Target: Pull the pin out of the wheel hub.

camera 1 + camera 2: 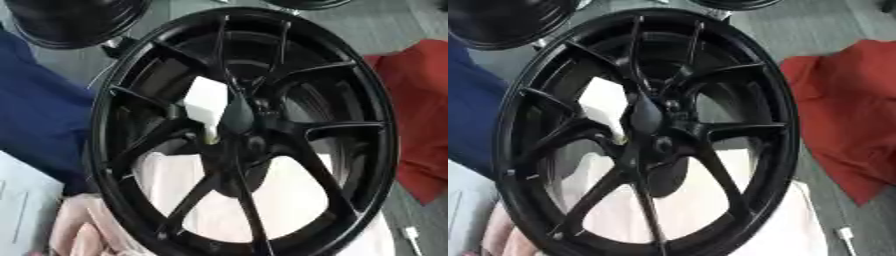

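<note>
1. Black multi-spoke alloy wheel (pixel 378 125), glossy, its face turned toward the camera and filling both views; thin paired spokes run out from the black central hub (pixel 249 142).
2. White blocky piece (pixel 207 102), matt and flat-faced, set against the hub just up and left of its centre. Its long axis runs roughly top to bottom and ends below in a small pale-yellow tip (pixel 213 136). Judged to be the pin or its handle; how it seats in the hub cannot be made out.
3. Neither robot hand shows in either view, so the set of the fingers cannot be told, nor which arm is nearer. The white piece lies left of the hub centre, which probably favours the left hand.
4. Surroundings: crumpled red cloth (pixel 850 115) at right, dark blue cloth (pixel 39 110) at left, pale pink cloth (pixel 289 200) seen through the lower spokes, second black wheel rim (pixel 74 20) at upper left.
</note>
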